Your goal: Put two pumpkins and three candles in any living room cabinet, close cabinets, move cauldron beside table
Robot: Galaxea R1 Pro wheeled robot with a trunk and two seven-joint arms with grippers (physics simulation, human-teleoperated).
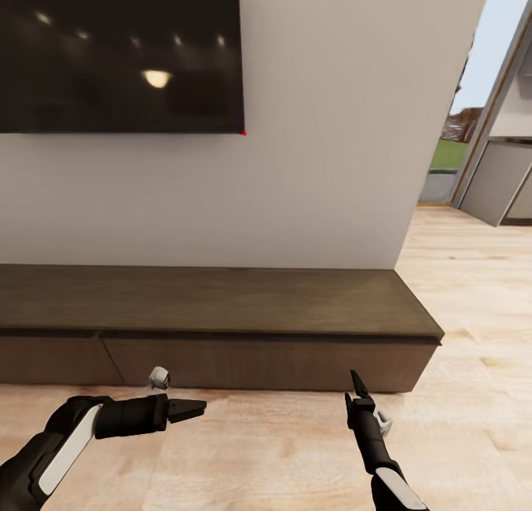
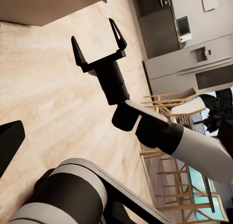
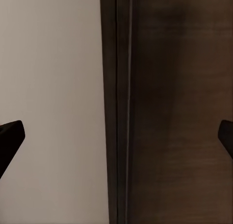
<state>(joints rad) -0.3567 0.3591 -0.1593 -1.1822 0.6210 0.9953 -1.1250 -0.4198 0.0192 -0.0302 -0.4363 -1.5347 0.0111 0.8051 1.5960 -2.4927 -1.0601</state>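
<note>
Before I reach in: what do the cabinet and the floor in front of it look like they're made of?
The cabinet looks like dark-brown wood or veneer with a matte finish: faint grain streaks run along its top and plain fronts. The floor looks like light wood planking, pale with visible grain and board seams and a slight sheen. Both are rendered, so solid wood versus laminate can't be told.

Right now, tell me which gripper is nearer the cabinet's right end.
Right. The right gripper sits below the cabinet front near its right end; the left gripper is further left, pointing sideways.
</note>
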